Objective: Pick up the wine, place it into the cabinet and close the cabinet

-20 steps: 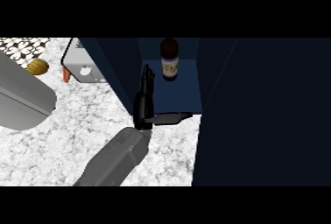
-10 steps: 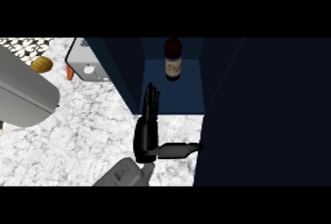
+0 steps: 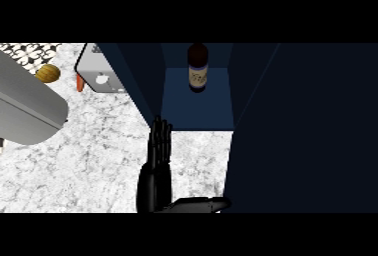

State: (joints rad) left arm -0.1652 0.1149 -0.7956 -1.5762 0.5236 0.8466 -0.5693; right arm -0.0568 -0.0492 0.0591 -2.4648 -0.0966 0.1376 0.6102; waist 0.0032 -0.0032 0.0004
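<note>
The wine bottle [image 3: 197,67] stands upright inside the dark blue cabinet [image 3: 199,107], near its back. My left hand [image 3: 156,167] is over the marble counter [image 3: 81,165], just in front of the cabinet's open front and well short of the bottle. Its fingers are straight and point toward the cabinet, its thumb sticks out to the right, and it holds nothing. The open cabinet door [image 3: 310,130] fills the right side of the view. My right hand does not show; a grey object [image 3: 29,107] is at the left edge.
A white-grey tray-like object [image 3: 100,77] lies at the back left beside the cabinet wall. An orange item [image 3: 80,83] and a round yellow fruit [image 3: 48,73] sit left of it.
My left hand has drawn back from the cabinet toward the lower edge, away from the bottle, and its grey forearm has slipped out of view. The bottle stays in the cabinet.
</note>
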